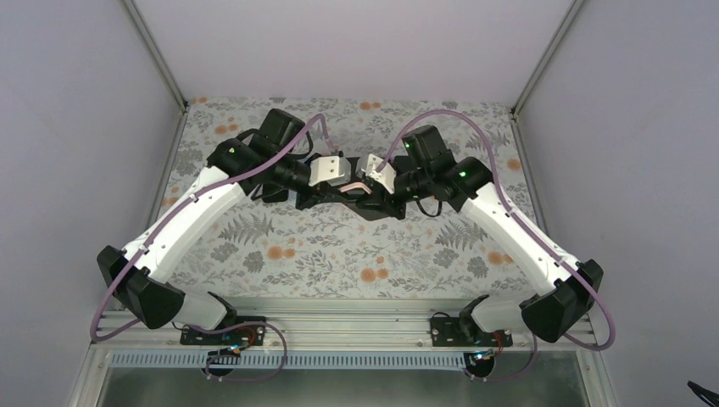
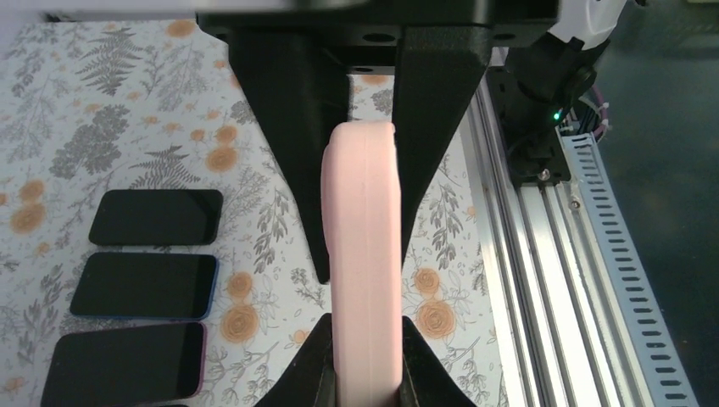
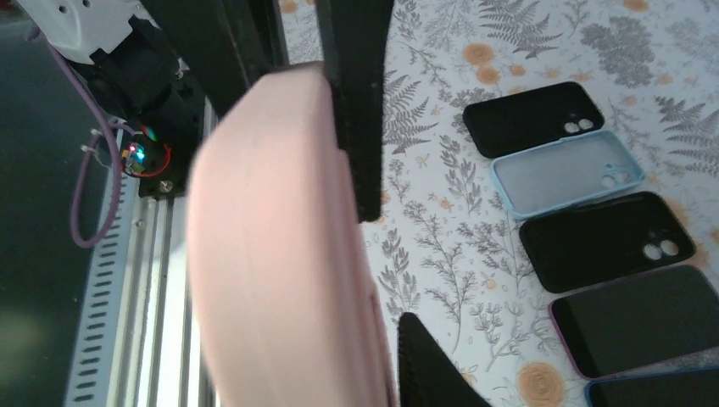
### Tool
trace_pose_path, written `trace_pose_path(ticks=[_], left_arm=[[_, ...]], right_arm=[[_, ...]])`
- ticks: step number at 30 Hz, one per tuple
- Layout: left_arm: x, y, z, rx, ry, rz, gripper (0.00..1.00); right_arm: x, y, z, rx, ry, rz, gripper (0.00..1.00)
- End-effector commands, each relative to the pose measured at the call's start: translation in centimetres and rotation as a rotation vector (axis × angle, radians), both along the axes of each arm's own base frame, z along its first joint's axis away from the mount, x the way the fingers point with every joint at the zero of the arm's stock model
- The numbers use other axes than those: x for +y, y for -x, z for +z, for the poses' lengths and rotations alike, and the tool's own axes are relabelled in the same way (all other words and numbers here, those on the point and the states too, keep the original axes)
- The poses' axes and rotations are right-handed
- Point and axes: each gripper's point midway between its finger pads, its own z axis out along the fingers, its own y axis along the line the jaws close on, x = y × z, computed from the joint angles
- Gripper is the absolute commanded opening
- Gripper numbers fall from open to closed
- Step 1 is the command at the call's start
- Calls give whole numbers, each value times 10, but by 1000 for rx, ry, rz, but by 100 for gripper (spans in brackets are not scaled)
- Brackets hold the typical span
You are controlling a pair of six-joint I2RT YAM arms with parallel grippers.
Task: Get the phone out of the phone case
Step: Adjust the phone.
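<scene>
Left wrist view shows the pink phone case [image 2: 365,254] edge-on, clamped between the left fingers [image 2: 288,127], while the right fingers [image 3: 356,102] close on its other end. Top view puts it in the air above the middle of the table [image 1: 339,254], toward the far side. Whether the phone sits inside cannot be told. The left grip squeezes the soft case, so pulling may only flex it or trap the phone. A phone popping free unsupported could fall onto the spare phones [image 2: 144,284] lying below.
</scene>
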Motion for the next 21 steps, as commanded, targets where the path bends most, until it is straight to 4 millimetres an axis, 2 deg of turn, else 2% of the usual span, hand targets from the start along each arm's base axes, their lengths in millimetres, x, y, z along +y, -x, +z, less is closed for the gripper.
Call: trace_pose_path(ticks=[1,2,3,5,10,14,17,21], left_arm=[[-8,1,24,-63,57,-39,5],[-9,0,26,-64,60,-33,10],[-9,-2,28,-57,61,-20,18],[-11,-7,35,-47,66,4,37],[-4,-17,68,-45,166,37,71],[9,-27,96,-43,282,58,81],[17,-31,115,-32,351,63,82],[22,-30,128,18,419,40,82]], right_arm=[[2,-1,10,-26,-5,1,11],[3,-1,13,-28,-12,-1,5],[4,0,18,-31,-27,4,4],[7,2,32,-35,-66,16,4],[14,-1,70,-63,-174,15,4],[16,-2,97,-56,-274,18,4],[14,-4,117,-52,-344,20,4],[6,-9,149,-27,-455,35,4]])
